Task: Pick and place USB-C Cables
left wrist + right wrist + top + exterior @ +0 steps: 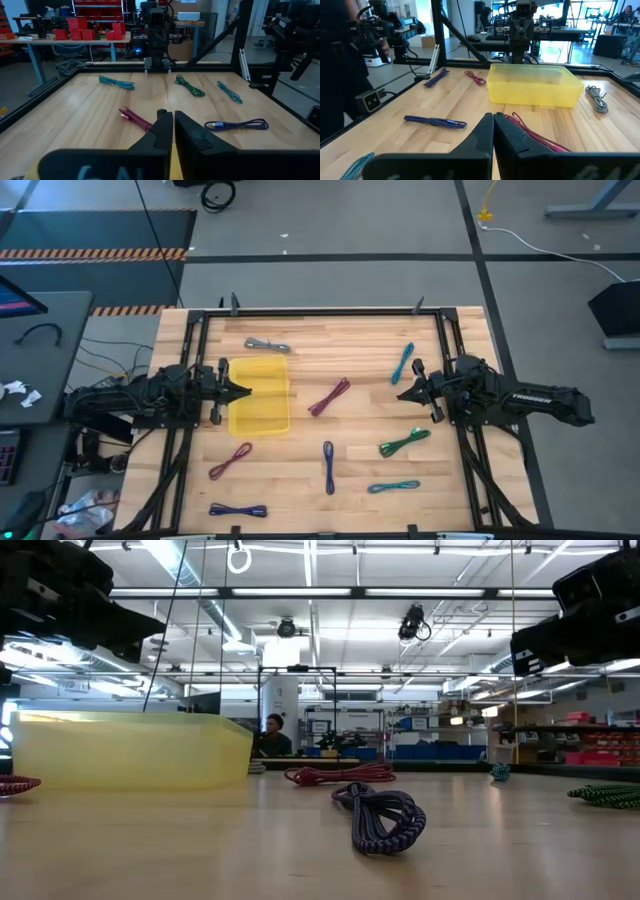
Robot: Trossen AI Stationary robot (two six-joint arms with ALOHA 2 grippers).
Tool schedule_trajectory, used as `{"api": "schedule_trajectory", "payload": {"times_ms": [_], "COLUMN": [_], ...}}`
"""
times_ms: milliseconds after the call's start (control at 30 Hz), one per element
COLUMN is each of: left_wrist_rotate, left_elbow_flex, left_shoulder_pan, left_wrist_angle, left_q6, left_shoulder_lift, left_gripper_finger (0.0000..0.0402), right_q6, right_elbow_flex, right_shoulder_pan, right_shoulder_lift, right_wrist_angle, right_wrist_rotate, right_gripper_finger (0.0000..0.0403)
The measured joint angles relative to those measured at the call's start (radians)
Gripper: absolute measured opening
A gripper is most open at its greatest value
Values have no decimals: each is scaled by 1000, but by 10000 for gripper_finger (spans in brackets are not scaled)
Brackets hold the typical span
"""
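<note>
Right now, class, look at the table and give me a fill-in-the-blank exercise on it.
1. The yellow tray holds ____ cables.
2. The grey cable lies nearest the ____ pincer.
3. Both pincers are ____.
4. The maroon cable lies between the tray and the ____ pincer.

Missing words: no; left; shut; right

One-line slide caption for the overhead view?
Both shut claws, left claw and right claw, hover over a wooden table with scattered coloured cable bundles and an empty yellow plastic tray.
</note>
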Motion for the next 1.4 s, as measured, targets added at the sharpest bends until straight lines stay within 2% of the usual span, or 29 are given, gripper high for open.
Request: {"api": "schedule_trajectory", "payload": {"times_ms": [133, 367, 467, 600, 867, 1033, 1200, 1400], "left_wrist_rotate": [0, -2, -4, -6, -8, -29, -90, -95], "left_elbow_flex": [0, 0, 0, 0, -1, -1, -1, 0], "left_shoulder_pan": [0, 0, 0, 0, 0, 1, 1, 1], "left_wrist_angle": [1, 45, 49, 73, 236, 414, 616, 676], "left_q6": [-59, -449, -540, -518, -414, -475, -445, -410], "left_shoulder_lift": [0, 0, 0, 0, 1, 0, 0, 0], "left_gripper_finger": [25, 25, 25, 25, 25, 25, 25, 25], "right_q6": [0, 0, 0, 0, 0, 0, 0, -15], "right_elbow_flex": [0, 0, 0, 0, 0, 0, 0, 0], "right_shoulder_pan": [0, 0, 0, 0, 0, 0, 0, 0], "right_shoulder_lift": [0, 0, 0, 0, 0, 0, 0, 0], "right_wrist_angle": [0, 0, 0, 0, 0, 0, 1, 41], "right_wrist_rotate": [0, 0, 0, 0, 0, 0, 0, 41], "right_gripper_finger": [12, 12, 12, 12, 12, 12, 12, 12]}}
